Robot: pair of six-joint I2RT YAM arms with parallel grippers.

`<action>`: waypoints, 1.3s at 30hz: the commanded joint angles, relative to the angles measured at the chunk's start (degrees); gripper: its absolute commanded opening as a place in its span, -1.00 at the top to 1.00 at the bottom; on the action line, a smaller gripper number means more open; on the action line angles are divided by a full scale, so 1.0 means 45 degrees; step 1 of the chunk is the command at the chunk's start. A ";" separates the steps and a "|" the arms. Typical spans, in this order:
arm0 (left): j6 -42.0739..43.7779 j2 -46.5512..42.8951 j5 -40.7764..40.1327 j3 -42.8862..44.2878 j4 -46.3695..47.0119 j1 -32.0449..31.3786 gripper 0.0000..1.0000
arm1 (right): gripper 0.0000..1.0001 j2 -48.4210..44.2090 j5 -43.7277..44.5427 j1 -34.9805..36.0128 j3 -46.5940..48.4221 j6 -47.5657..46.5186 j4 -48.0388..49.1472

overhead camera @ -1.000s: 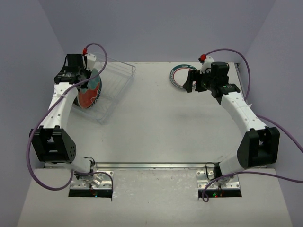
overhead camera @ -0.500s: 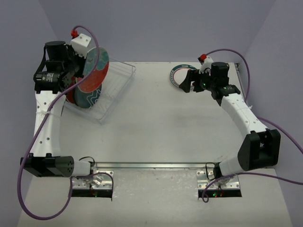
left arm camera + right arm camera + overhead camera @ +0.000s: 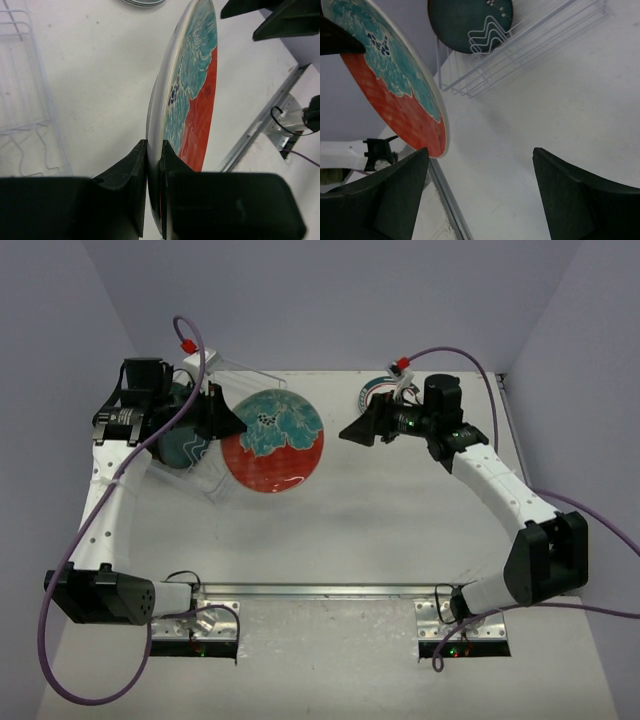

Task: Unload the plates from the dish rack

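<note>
My left gripper (image 3: 222, 420) is shut on the rim of a teal-orange plate with a teal flower, held in the air right of the clear dish rack (image 3: 232, 456). The same plate shows edge-on in the left wrist view (image 3: 192, 90) and at a slant in the right wrist view (image 3: 390, 85). A dark teal plate (image 3: 185, 440) stands in the rack, also in the right wrist view (image 3: 465, 22). My right gripper (image 3: 362, 428) is open and empty, pointing left toward the held plate, a short gap from it. A white plate with a teal-red ring (image 3: 377, 390) lies flat on the table behind it.
The rack's wire ribs show in the left wrist view (image 3: 30, 125) and the right wrist view (image 3: 520, 45). A metal rail (image 3: 330, 590) runs along the table's near edge. Purple cables trail from both arms.
My left gripper has lifted the teal-orange plate out of the rack and swung it right over the table. My right gripper has turned and reached left toward it.
</note>
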 commanded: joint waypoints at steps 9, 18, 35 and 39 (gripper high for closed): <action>-0.0924 -0.0574 0.2829 -0.0701 0.2551 -0.0612 1.00 | -0.34 0.2297 -0.0536 0.2761 0.2022 0.0209 -0.0511; -0.1226 -0.0522 0.0857 -0.1000 0.2864 -0.0616 0.14 | 1.00 0.2170 -0.0789 0.1795 0.1342 0.1049 -0.0642; -0.2350 -0.0198 -0.4040 -0.0867 0.4143 -0.0473 -1.00 | 1.00 0.3901 -0.1628 -0.3011 -0.0048 -0.1614 -0.5398; -0.2331 -0.0220 -0.6001 -0.0789 0.3959 -0.0443 -1.00 | 1.00 0.5434 -0.1640 -0.3075 0.0624 -0.1547 -0.6039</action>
